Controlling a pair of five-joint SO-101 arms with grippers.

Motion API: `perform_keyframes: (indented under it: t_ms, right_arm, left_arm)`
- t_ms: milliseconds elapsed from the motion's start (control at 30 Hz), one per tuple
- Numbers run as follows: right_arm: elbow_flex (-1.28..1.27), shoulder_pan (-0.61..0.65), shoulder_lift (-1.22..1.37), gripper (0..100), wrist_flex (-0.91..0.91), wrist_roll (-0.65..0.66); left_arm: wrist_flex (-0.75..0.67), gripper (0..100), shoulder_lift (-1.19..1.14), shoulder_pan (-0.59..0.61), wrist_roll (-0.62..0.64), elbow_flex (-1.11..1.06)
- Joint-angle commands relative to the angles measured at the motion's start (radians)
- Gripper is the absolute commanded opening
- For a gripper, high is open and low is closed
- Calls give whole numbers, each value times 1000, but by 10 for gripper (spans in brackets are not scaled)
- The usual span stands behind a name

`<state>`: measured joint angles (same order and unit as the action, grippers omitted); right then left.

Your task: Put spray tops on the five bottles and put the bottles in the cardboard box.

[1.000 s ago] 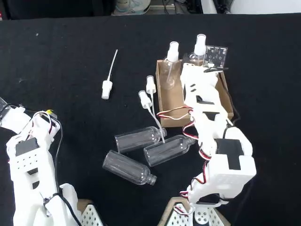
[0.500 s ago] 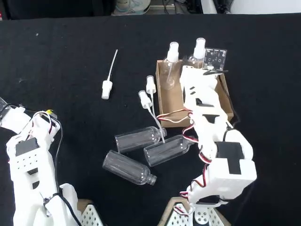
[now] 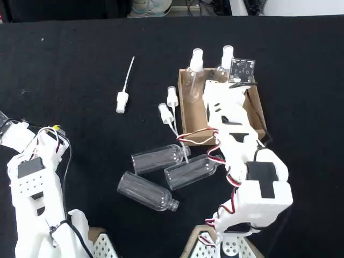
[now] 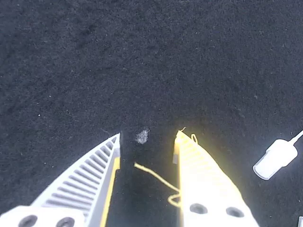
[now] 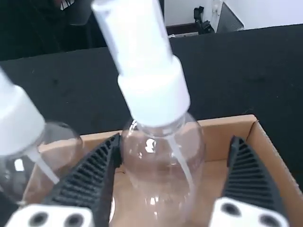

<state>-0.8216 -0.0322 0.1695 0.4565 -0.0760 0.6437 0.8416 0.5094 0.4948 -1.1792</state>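
Two done: I see the left capped clear bottle (image 3: 193, 80) and the right capped clear bottle (image 3: 226, 60), each with a white spray top. They stand upright, side by side, at the far end of the brown cardboard box (image 3: 260, 110).
Step in hand: I think I am letting go of the right capped clear bottle inside the box.
How to do it well: I would lift the arm straight up and slowly, so no finger bumps either bottle and tips it over. After that, I would go for a top and a bare bottle.
Left pincer (image 4: 147, 137): partly open and holding nothing. It hangs over the black cloth table (image 4: 71, 56).
Loose tops: the lone white spray top (image 3: 122, 101) lies well left of the box. The upper white spray top (image 3: 172, 97) and the lower white spray top (image 3: 165, 114) lie just beside the box's left wall.
Bare bottles: the first bare clear bottle (image 3: 146, 191), the second bare clear bottle (image 3: 156, 158) and the third bare clear bottle (image 3: 191, 171) lie on their sides, close together, near the box.
Right pincer (image 5: 176, 142): wide apart, with the right capped clear bottle between the black fingers (image 5: 94, 182). One finger is just beside it or touching it, I cannot tell which. The other is apart from it. I see no squeeze.
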Motion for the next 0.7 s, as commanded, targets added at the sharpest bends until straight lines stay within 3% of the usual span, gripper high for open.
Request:
perform_keyframes:
  t_ms: [0,233,667]
  right_arm:
    - [-2,8,-54,304,15,-3]
    - [1,2,-59,304,-12,-5]
    - [-4,2,-394,305,-448,-5]
  left_arm:
    - [-21,184,20,2,3,33]
    - [-23,184,20,2,3,35]
    - [-23,184,20,2,3,33]
